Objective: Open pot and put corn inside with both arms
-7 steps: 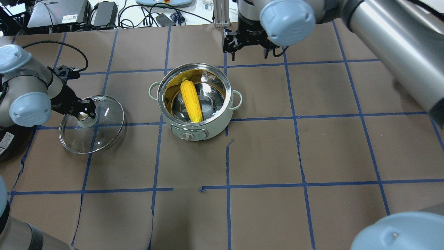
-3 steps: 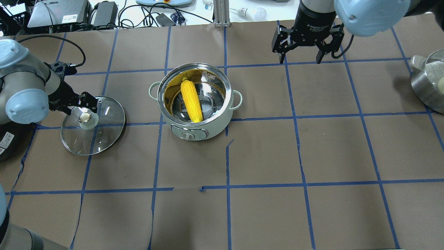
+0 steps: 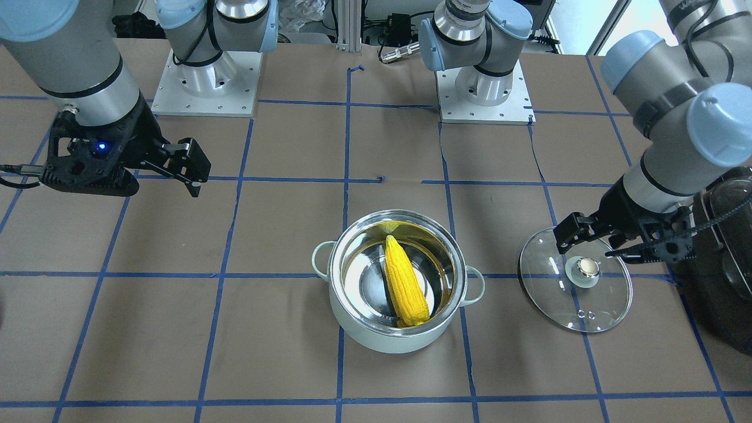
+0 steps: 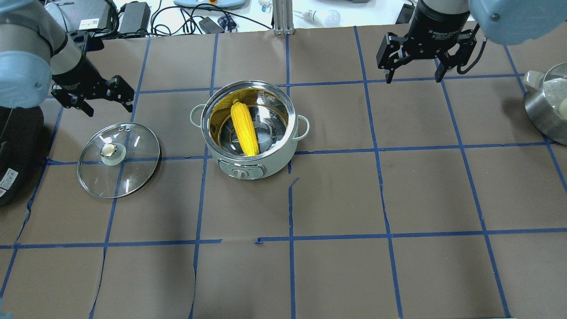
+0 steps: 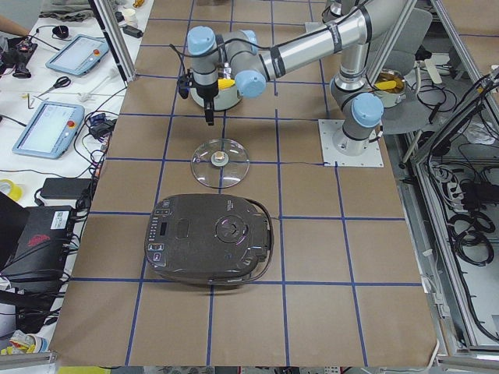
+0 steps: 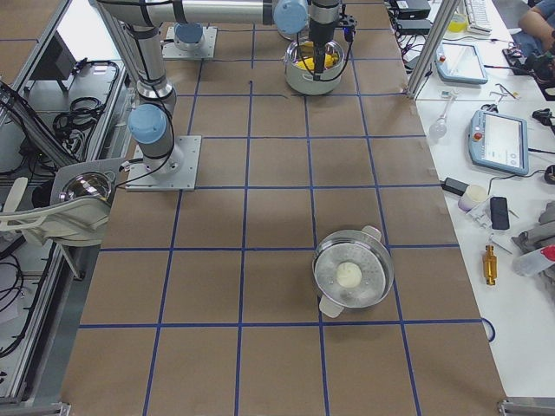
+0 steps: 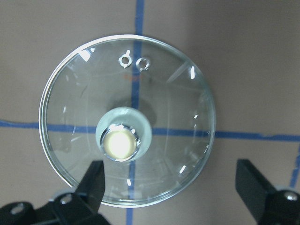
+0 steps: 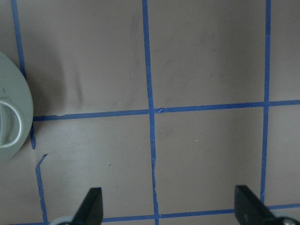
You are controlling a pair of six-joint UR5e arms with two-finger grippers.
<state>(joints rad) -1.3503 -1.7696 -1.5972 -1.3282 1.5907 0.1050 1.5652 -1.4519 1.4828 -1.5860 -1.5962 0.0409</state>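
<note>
The mint-green pot [image 4: 275, 165] stands open in the middle of the table, with the yellow corn [image 4: 244, 128] lying inside it, as the front view shows too [image 3: 405, 285]. The glass lid [image 4: 133, 168] lies flat on the table to the pot's left. My left gripper [image 4: 110, 108] is open and empty, hovering above the lid. In the left wrist view the lid [image 7: 164, 108] lies below the spread fingers [image 7: 93, 183]. My right gripper [image 4: 414, 77] is open and empty, far right of the pot. In the right wrist view the pot's handle [image 8: 9, 131] shows at the left edge.
A black glossy appliance [image 5: 210, 238] sits at the table's left end, near the lid. A steel steamer pot [image 6: 351, 273] with a white item inside stands at the right end [image 4: 547, 106]. Cables and devices lie beyond the table's far edge.
My left gripper has let go of the lid's knob, opened and lifted away from it. My right gripper has moved right, away from the pot. Pot, corn and lid stay put.
</note>
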